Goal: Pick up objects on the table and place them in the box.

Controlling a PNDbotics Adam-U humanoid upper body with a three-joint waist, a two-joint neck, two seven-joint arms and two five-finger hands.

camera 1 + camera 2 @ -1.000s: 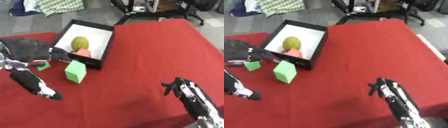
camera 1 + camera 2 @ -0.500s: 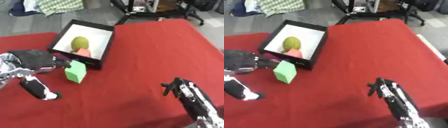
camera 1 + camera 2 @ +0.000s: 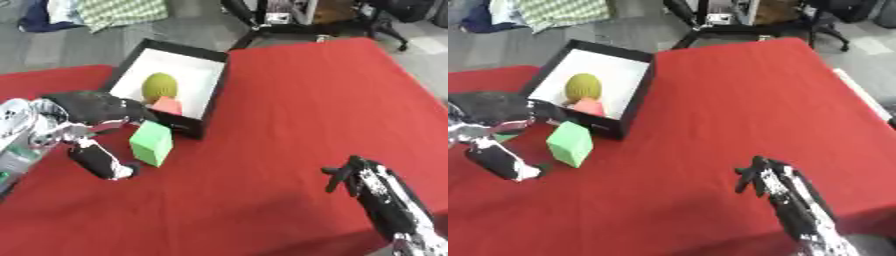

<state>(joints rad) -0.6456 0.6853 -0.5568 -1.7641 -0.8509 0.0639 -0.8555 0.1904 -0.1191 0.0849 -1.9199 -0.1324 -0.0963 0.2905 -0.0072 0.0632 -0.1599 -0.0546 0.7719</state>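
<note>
A black box (image 3: pixel 215 95) with a white inside stands at the back left of the red table (image 3: pixel 297 105). In it lie a yellow-green ball (image 3: pixel 159 86) and a pink thing (image 3: pixel 167 105). A green block (image 3: pixel 151 143) stands on the cloth just in front of the box. My left hand (image 3: pixel 87 107) is open beside the block: its fingers (image 3: pixel 131 113) reach above it and its thumb (image 3: pixel 99 161) lies left of it, apart from it. A small green thing (image 3: pixel 505 136) shows under that hand. My right hand (image 3: pixel 376 187) rests open at the lower right, holding nothing.
The table's right edge (image 3: pixel 859 100) runs along grey floor. Behind the table are a chair base (image 3: pixel 289 20) and checked cloth (image 3: pixel 122 9) on the floor. Bare red cloth stretches between the block and my right hand.
My left hand has come lower and nearer the green block, its thumb swinging in toward the block's left side. The block, the box and my right hand have stayed put.
</note>
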